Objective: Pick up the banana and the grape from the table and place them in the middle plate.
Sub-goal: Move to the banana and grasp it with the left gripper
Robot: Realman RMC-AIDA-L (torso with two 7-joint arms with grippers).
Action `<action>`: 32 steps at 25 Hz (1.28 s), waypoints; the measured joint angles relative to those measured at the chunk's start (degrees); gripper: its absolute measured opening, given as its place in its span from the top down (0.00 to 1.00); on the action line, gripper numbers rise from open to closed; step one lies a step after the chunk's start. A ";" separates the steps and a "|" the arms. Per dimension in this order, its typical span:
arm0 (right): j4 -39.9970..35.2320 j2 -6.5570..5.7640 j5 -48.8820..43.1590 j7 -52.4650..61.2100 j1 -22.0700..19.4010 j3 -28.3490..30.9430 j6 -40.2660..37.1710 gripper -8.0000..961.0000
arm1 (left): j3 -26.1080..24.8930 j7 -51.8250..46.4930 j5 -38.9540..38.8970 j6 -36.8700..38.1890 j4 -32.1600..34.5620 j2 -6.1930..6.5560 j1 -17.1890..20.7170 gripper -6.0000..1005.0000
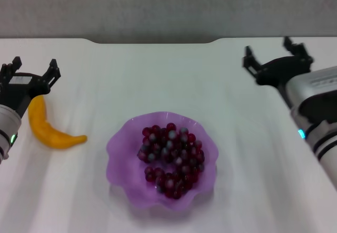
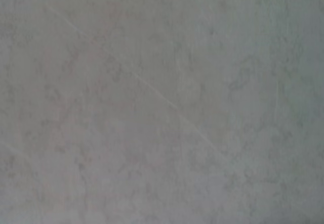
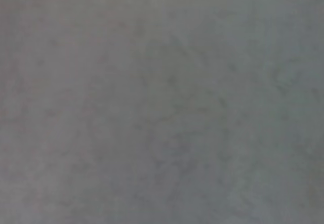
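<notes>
**Yellow banana lies by the left gripper in the head view, one end near its fingers**

Yellow and curved, the banana rests on the white table, well to the robot's left of the middle plate and apart from its scalloped rim. Its long axis runs from an upper end far out to the left, bending down and inward so that the other end points toward the plate. The upper end appears right at the left gripper, whose black fingers are spread apart with nothing between them; the banana's top appears just below that gap in the head view, though height above the fruit cannot be judged. Because the fingers appear near the narrow end and not the thick middle, the coming grasp likely calls for the gripper to come slightly toward the robot along the fruit, and down by whatever height separates them, before it closes.

Inside the purple plate, the grape already lies heaped in the bowl, so that half of the task looks done.

Farther out, the right gripper hangs over the far right of the table, fingers splayed and empty, well away from the banana. The left arm is plainly the nearer one. Both wrist views show only blank grey surface.
</notes>
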 joint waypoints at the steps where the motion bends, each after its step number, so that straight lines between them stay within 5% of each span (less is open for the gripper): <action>1: 0.39 0.00 0.32 0.59 -0.06 0.82 -0.42 0.09 | 0.00 0.07 0.00 0.00 0.02 0.01 0.00 0.12; 17: 12.49 -0.45 -2.73 14.58 1.18 6.78 -6.61 0.10 | -0.15 -0.06 0.08 0.00 0.04 0.04 -0.05 0.12; 32: 25.90 -0.25 -9.29 26.11 7.89 8.04 -6.92 0.10 | -0.02 0.01 0.06 0.05 0.31 0.01 -0.50 0.12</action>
